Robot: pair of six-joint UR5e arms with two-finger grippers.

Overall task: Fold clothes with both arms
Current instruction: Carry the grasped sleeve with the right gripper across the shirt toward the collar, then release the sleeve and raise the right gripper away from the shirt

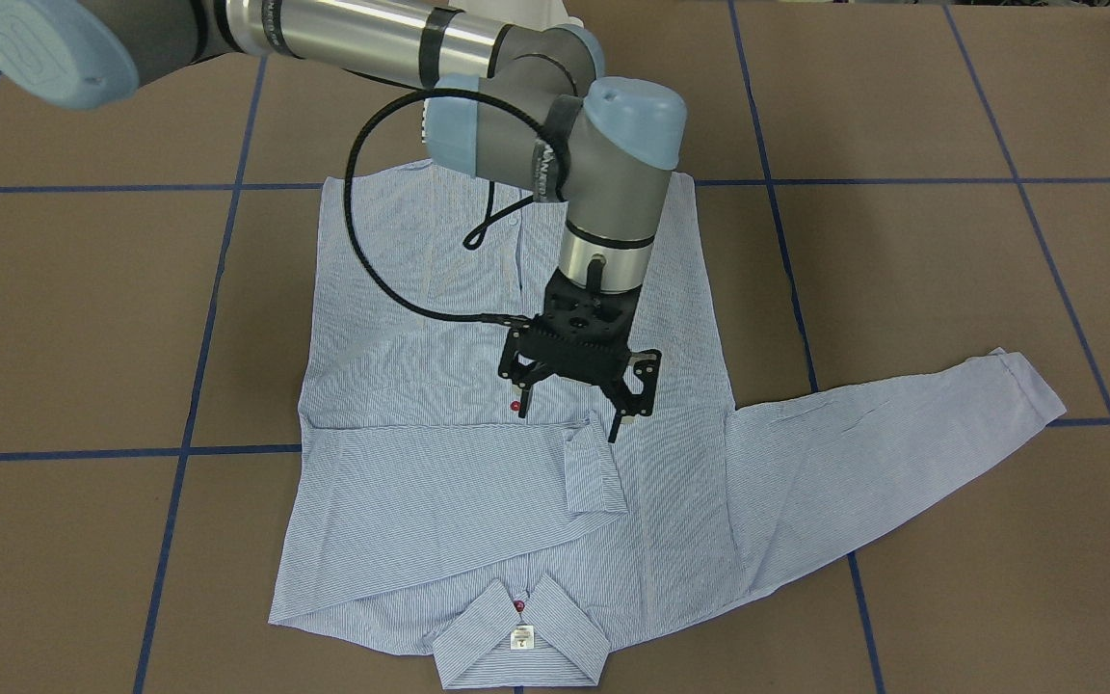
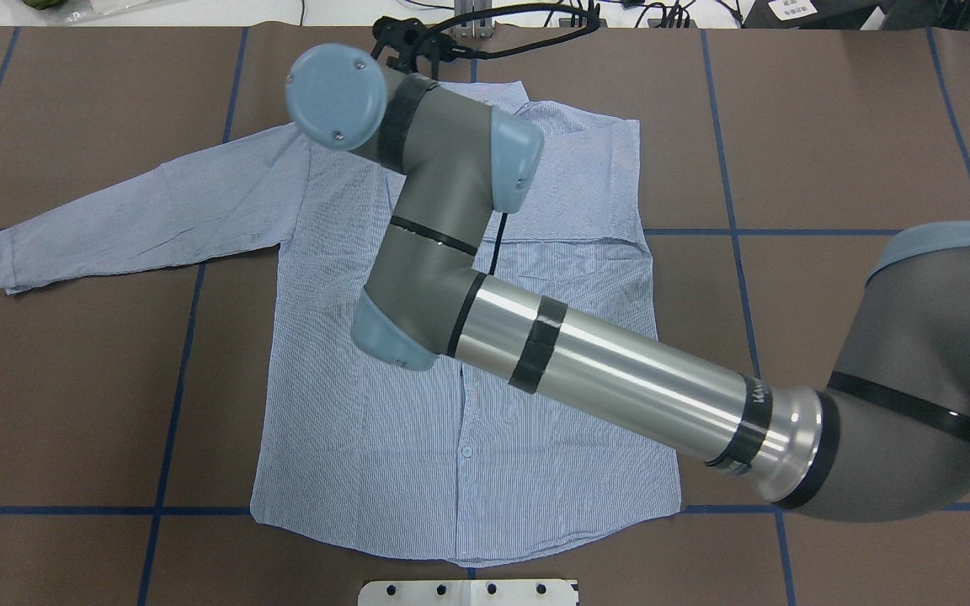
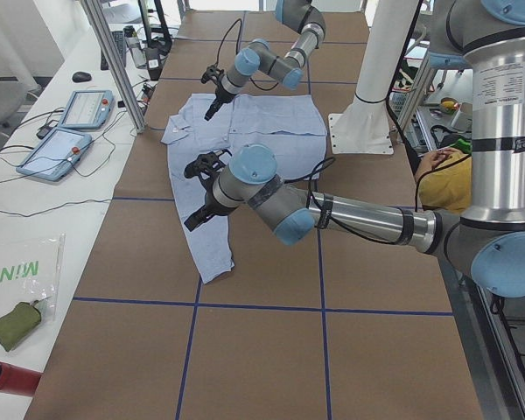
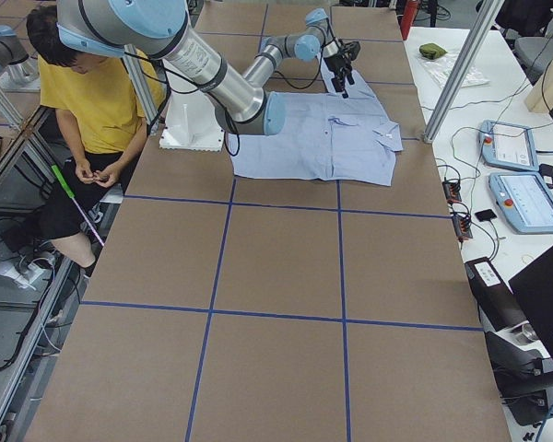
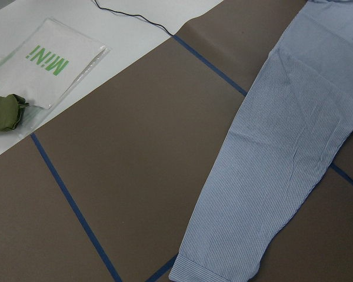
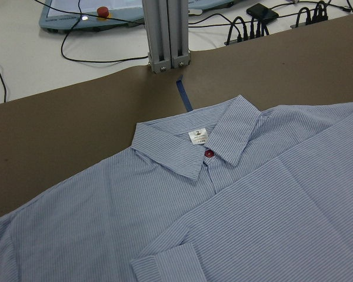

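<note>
The light blue striped shirt point(image 1: 478, 511) lies flat and buttoned on the brown table, collar toward the far edge. One sleeve is folded across the chest, its cuff point(image 1: 594, 472) near the middle. The other sleeve point(image 2: 114, 227) lies stretched out on my left side. My right gripper point(image 1: 568, 422) hangs open and empty well above the chest, by the folded cuff. The right wrist view shows the collar and white label point(image 6: 197, 136). My left gripper point(image 3: 197, 197) shows only in the exterior left view, raised near the outstretched sleeve point(image 5: 282, 176). It is open.
A green pouch point(image 5: 3, 111) and a plastic bag point(image 5: 47, 59) lie on the white bench past the table's left end. Teach pendants point(image 4: 511, 147) and an aluminium post point(image 6: 167, 35) stand along the far edge. A person in yellow point(image 4: 101, 101) sits beside the white pedestal point(image 4: 189, 120).
</note>
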